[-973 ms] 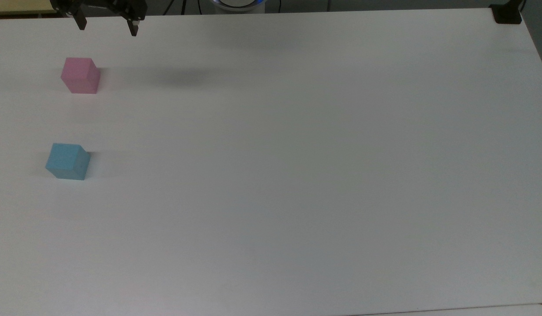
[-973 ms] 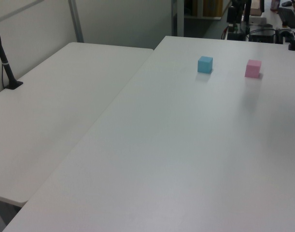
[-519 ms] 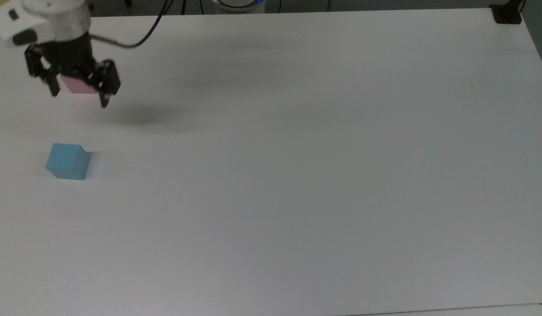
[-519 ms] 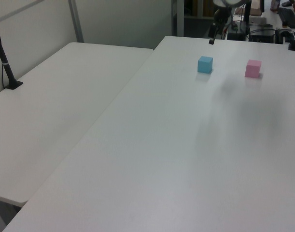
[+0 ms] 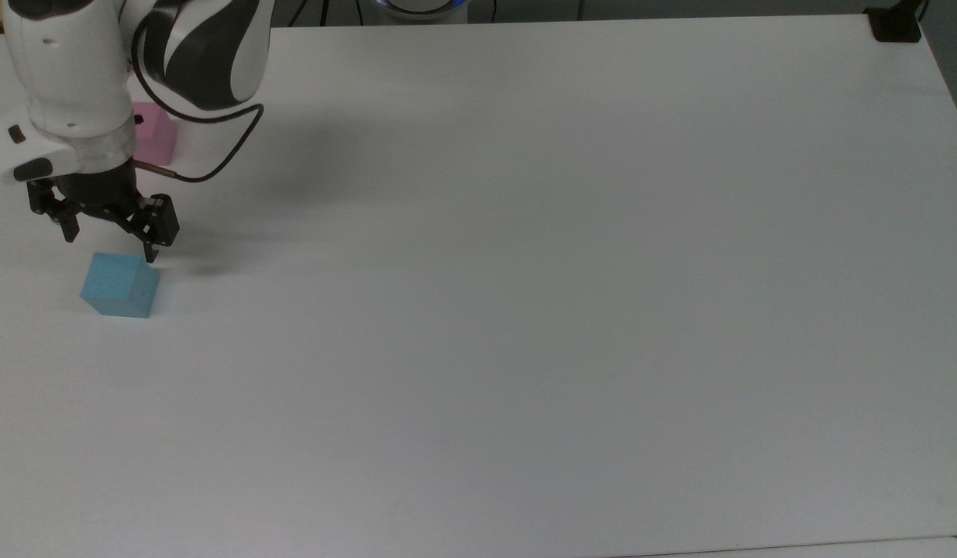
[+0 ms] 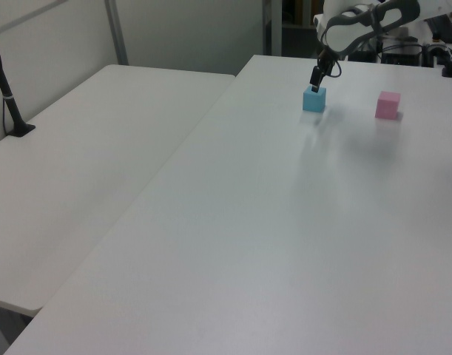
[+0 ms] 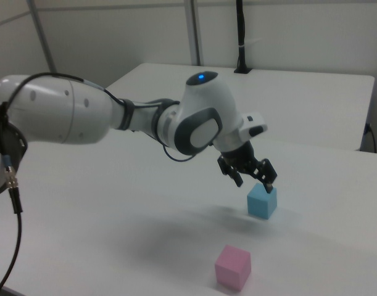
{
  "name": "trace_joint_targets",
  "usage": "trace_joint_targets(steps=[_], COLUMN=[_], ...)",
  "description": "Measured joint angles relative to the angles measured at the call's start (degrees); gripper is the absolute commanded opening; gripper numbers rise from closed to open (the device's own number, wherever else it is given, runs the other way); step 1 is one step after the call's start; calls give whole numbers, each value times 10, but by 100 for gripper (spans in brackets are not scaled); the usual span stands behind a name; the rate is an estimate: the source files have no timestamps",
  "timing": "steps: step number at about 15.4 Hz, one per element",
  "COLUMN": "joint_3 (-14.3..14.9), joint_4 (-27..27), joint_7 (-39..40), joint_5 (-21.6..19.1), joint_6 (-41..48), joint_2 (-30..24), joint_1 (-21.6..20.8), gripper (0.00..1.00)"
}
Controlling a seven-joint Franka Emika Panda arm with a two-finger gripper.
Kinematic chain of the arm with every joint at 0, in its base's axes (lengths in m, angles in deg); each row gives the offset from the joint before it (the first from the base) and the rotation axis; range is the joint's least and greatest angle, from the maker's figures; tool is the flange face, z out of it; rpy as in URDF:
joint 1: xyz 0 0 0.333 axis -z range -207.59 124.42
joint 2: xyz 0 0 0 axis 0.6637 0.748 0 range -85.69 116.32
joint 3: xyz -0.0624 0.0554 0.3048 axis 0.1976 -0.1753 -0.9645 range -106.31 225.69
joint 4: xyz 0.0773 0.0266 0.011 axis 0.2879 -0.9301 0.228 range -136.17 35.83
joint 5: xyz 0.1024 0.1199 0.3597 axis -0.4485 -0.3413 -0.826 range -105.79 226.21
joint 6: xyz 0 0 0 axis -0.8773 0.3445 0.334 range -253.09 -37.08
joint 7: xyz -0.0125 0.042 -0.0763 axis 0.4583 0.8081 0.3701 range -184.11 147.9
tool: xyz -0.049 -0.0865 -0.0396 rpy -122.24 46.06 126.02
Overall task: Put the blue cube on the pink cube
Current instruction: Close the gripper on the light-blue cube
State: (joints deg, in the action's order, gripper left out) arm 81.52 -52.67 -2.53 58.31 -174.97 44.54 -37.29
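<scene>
While the arm hovers: spread-fingered gripper (image 5: 108, 242) holds nothing.
Table (image 5: 524, 271): white.
Pink cube (image 7: 232, 266): apart, unobstructed.
Blue cube (image 5: 120, 285): just under gripper.

Top view: pink cube (image 5: 157, 133) partly hidden behind the arm's white wrist link (image 5: 71, 77); only its right portion and a strip of top face show. Arm cut off by the top edge of the top view. Counter (image 5: 524, 310) runs off the left and bottom edges of the top view.

Left view: gripper (image 6: 316, 74) too small to tell how its fingers stand; arm cut off at the top edge of the left view.

Right view: arm's base end runs off the left edge of the right view. Blue cube (image 7: 262, 201) has its upper rear corner covered by a fingertip (image 7: 269, 183); touching or just above, cannot tell.
</scene>
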Motion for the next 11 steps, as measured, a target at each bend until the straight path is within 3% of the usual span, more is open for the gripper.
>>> trace_joint_targets(steps=[5, 6, 8, 9, 11], joint_3=[0, 0, -1, -1, -3], joint_4=[5, 6, 8, 8, 10], joint_7=[2, 2, 2, 2, 2], joint_5=[-20, -20, -26, -32, -52], joint_6=[-61, -67, -82, -85, -85], joint_2=[42, 47, 56, 58, 58], joint_1=[8, 8, 8, 8, 6], gripper=[100, 80, 31, 16, 10])
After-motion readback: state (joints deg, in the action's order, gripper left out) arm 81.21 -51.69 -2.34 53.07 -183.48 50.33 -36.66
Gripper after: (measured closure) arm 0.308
